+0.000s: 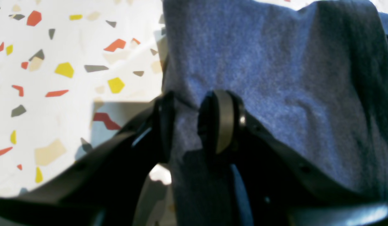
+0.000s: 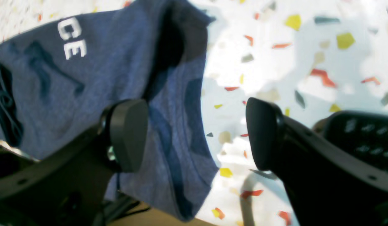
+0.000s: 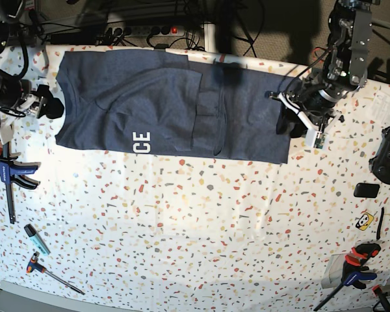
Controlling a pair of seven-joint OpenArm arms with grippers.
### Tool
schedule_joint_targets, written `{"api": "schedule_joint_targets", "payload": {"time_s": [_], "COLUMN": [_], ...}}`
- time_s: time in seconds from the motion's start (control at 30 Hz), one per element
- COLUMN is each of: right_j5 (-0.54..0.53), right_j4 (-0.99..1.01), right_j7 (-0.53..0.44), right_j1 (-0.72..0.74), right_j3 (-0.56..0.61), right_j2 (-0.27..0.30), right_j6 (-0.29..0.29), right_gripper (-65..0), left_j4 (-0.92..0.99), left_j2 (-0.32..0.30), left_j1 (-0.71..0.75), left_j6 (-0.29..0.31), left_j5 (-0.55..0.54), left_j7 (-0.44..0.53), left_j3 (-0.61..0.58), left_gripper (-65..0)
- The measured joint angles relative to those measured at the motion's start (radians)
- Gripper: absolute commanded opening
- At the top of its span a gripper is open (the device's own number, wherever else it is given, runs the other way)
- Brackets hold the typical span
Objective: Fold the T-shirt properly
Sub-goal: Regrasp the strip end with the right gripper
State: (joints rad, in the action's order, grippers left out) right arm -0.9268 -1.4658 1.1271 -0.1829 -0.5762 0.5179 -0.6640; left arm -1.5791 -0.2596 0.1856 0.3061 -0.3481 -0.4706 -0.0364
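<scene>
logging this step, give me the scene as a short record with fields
surface: terrazzo-patterned table
garment: T-shirt, partly folded, lying flat along the far side
lettering: white "CE" showing at the near edge
left gripper: closed on a bunched edge of the T-shirt
right gripper: open, holding nothing, at the other end of the T-shirt
other items: clamps, game controller

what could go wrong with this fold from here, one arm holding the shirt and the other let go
1. Only the left gripper pinches the T-shirt; the right gripper stands open beside the cloth. A one-sided pull could skew the folded band.
2. The folded panels overlap unevenly near the middle, so further folding may lock in creases.
3. The shirt's far edge lies close to the table edge by the cables, so dragging it could snag it or pull it off.
</scene>
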Motion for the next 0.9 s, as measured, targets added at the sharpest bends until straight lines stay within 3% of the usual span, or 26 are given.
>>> {"api": "schedule_joint_targets", "payload": {"time_s": [0.37,0.7,0.77,0.87,0.9], "right_j5": [-0.011,-0.019,-0.019,-0.013,-0.015], "right_j4": [0.063,0.063,0.064,0.066,0.066], "right_j7": [-0.068,-0.106,-0.105,-0.091,-0.103], "right_j1": [0.008,0.011,0.011,0.007,0.004], "right_j3": [0.199,0.225,0.229,0.231,0.232], "right_j2": [-0.02,-0.095,-0.102,-0.106,-0.106], "right_j6": [-0.026,-0.026,-0.026,-0.026,-0.026], "right_gripper": [-19.0,-32.7,-40.8,-61.2,-65.0], "left_j4": [0.0,0.0,0.0,0.0,0.0], "left_j2": [0.0,0.0,0.0,0.0,0.0], "left_j1": [0.0,0.0,0.0,0.0,0.0], "left_j6": [0.0,0.0,0.0,0.0,0.0], "left_j5": [0.0,0.0,0.0,0.0,0.0], "left_j7": [0.0,0.0,0.0,0.0,0.0], "left_j3": [0.0,0.0,0.0,0.0,0.0], "left_gripper": [-45.4,-45.4,-45.4,-45.4,-45.4]}}
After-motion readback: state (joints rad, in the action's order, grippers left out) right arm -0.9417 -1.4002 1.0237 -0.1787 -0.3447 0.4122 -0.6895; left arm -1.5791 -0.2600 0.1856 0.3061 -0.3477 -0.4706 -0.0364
